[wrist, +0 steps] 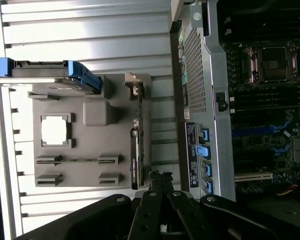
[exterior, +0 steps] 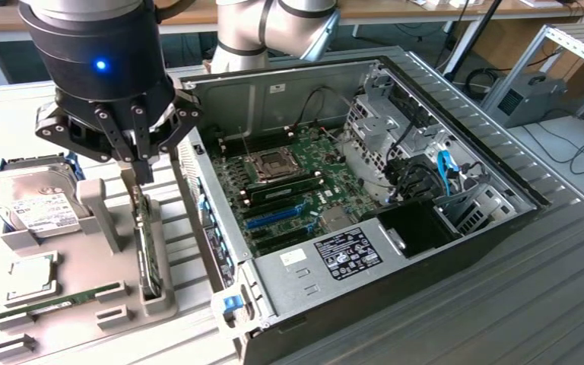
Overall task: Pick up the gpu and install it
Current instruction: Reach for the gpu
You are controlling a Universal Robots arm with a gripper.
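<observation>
End effector (exterior: 139,169) fingers closed together, sitting just above one end of the gpu (exterior: 148,257). The card stands on edge in grey holder (exterior: 97,204); contact unclear.

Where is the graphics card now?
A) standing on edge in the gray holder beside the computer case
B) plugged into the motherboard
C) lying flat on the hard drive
A: the graphics card stands on edge in a slot of the gray holder, outside the computer case.
</observation>
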